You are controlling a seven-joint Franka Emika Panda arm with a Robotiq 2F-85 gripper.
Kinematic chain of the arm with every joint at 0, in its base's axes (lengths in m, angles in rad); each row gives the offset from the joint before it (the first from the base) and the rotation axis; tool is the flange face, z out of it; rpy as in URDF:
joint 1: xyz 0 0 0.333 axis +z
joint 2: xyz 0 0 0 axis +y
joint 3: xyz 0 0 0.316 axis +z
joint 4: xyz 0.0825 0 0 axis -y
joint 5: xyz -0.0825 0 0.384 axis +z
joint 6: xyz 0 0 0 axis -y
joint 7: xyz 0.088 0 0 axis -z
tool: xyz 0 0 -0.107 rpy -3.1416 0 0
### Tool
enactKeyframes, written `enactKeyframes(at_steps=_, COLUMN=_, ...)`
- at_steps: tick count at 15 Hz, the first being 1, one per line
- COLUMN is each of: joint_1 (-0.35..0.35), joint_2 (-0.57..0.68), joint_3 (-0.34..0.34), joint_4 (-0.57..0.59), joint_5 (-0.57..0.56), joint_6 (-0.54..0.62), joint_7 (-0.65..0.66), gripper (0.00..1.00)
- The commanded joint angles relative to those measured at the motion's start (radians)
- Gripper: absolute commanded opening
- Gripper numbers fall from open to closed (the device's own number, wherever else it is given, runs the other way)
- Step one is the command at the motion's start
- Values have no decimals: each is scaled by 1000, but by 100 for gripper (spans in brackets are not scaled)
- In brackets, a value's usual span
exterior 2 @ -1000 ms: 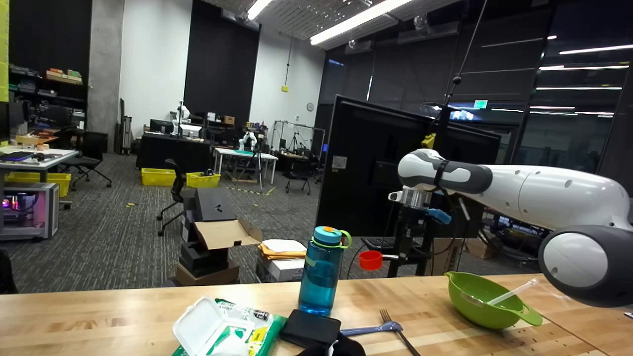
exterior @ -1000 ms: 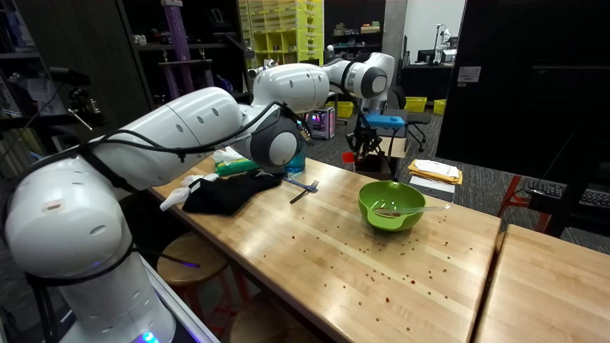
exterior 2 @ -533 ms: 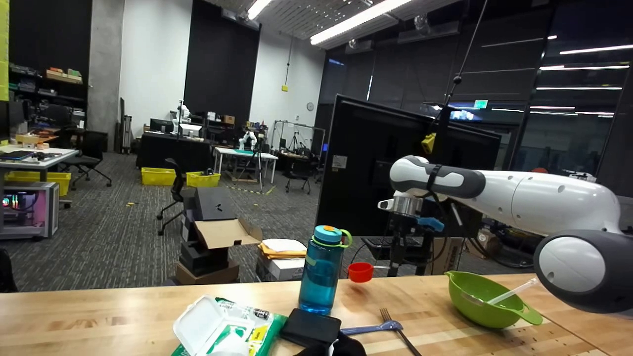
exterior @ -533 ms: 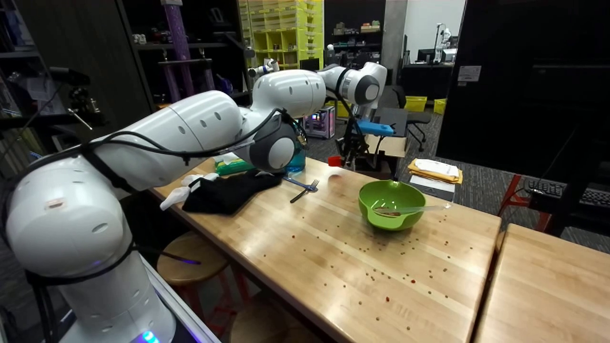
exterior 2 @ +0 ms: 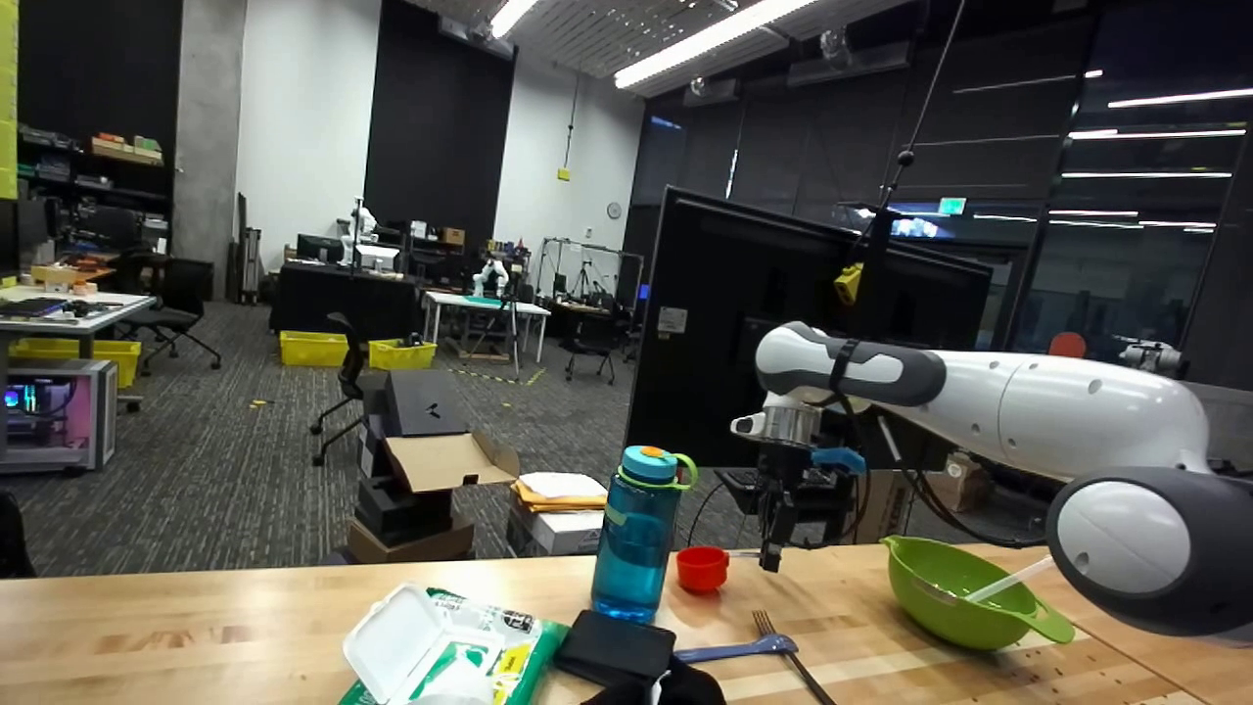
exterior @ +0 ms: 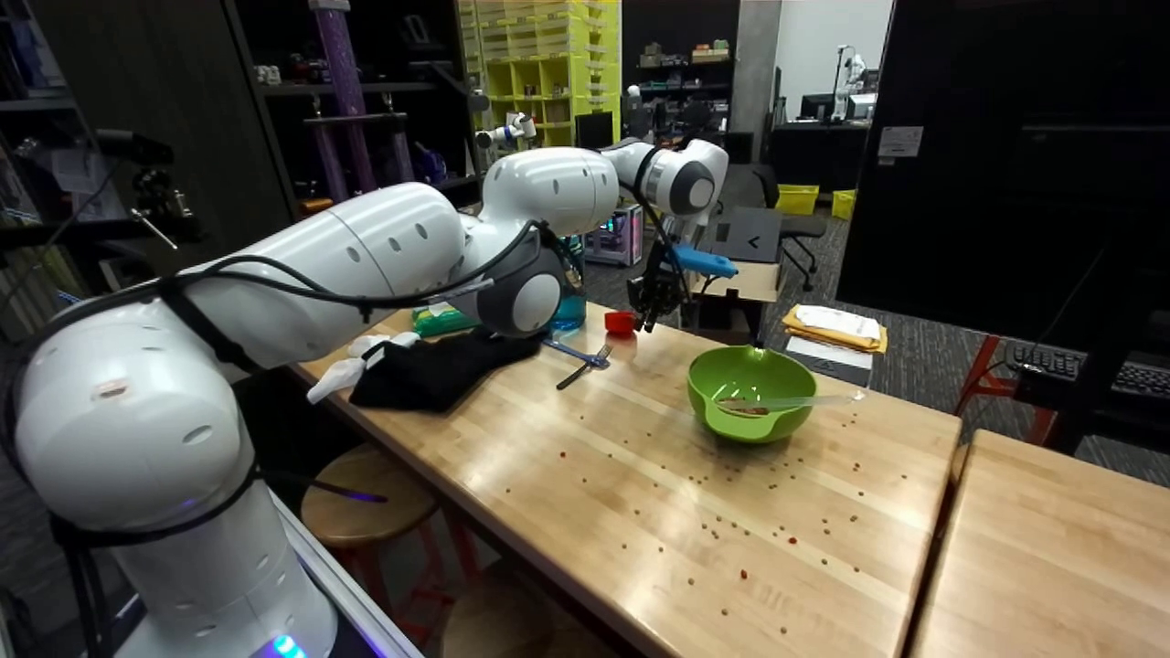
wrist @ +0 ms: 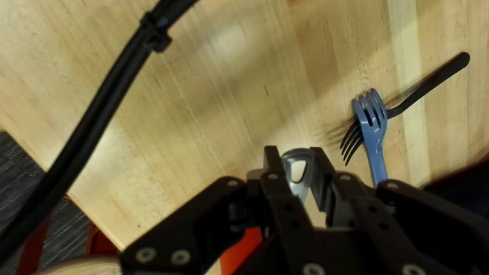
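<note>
Red cup (exterior 2: 701, 571), handle (wrist: 300, 188) between jaws

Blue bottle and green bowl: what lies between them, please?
In both exterior views, the red cup and the gripper, shut on the cup's handle, appear between the blue bottle and the green bowl, the cup nearer the bottle.

In an exterior view, the base (exterior: 242, 594) stands between 7 and 8 o'clock; the white arm (exterior: 361, 242) slants up toward 2, its elbow (exterior: 536, 300) bent and its forearm (exterior: 558, 187) nearly level toward 3. The wrist (exterior: 692, 180) turns down. In both exterior views the jaws point near 6; in the wrist view they aim toward 12, clamped in a pinch.
</note>
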Motion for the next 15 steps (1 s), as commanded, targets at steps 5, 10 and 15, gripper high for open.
enactKeyframes(at_steps=5, joint_1=32, joint_2=31, joint_3=-1, joint_4=24, joint_5=-5, joint_6=-13, joint_7=-7, gripper=72)
enactKeyframes(at_steps=10, joint_1=52, joint_2=42, joint_3=-5, joint_4=22, joint_5=-9, joint_6=1, joint_7=0, gripper=100)
enactKeyframes(at_steps=15, joint_1=73, joint_2=36, joint_3=-12, joint_4=15, joint_5=-18, joint_6=23, joint_7=12, gripper=100)
